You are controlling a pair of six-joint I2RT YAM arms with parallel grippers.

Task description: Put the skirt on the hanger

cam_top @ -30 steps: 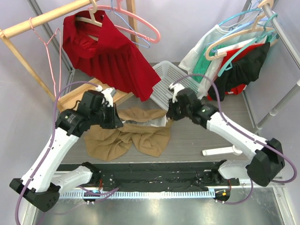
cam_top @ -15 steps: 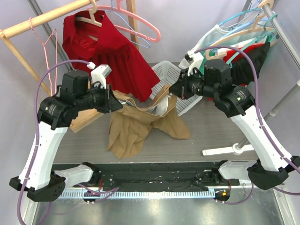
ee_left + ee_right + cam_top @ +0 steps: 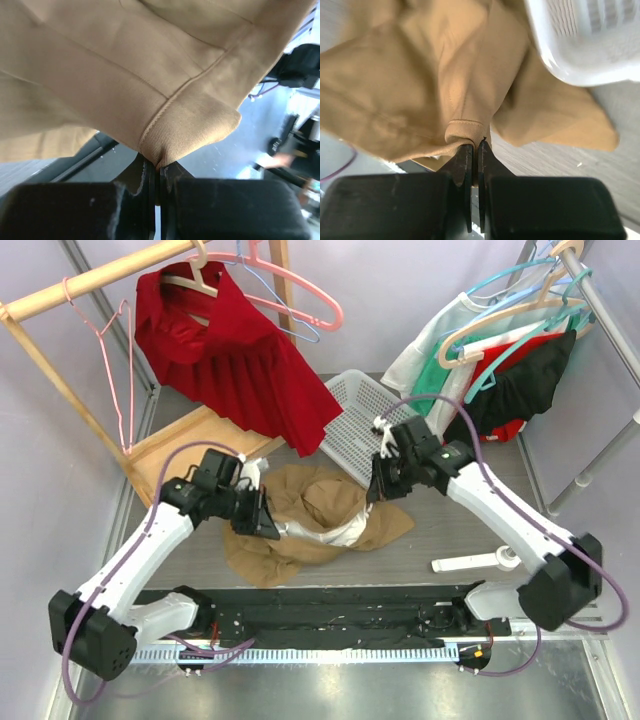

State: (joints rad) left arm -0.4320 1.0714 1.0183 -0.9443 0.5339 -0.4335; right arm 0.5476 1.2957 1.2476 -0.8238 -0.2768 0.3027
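Observation:
A tan skirt [image 3: 320,510] with a pale lining lies bunched on the grey table between my two grippers. My left gripper [image 3: 268,527] is shut on a fold of the skirt's edge [image 3: 190,125]. My right gripper [image 3: 378,490] is shut on a seamed fold of the skirt [image 3: 462,131] beside the white basket. Several empty hangers, among them a pink one [image 3: 300,285] and a thin pink wire one [image 3: 110,370], hang on the wooden rail at the upper left.
A white slatted basket [image 3: 365,425] lies tilted behind the skirt, also in the right wrist view [image 3: 590,40]. A red dress [image 3: 225,355] hangs on the wooden rail. A rack of clothes and hangers [image 3: 500,360] stands at the right. A white bar [image 3: 475,562] lies at the front right.
Both arms have come down from holding the skirt high and spread. The skirt now lies bunched on the table, still held at both ends.

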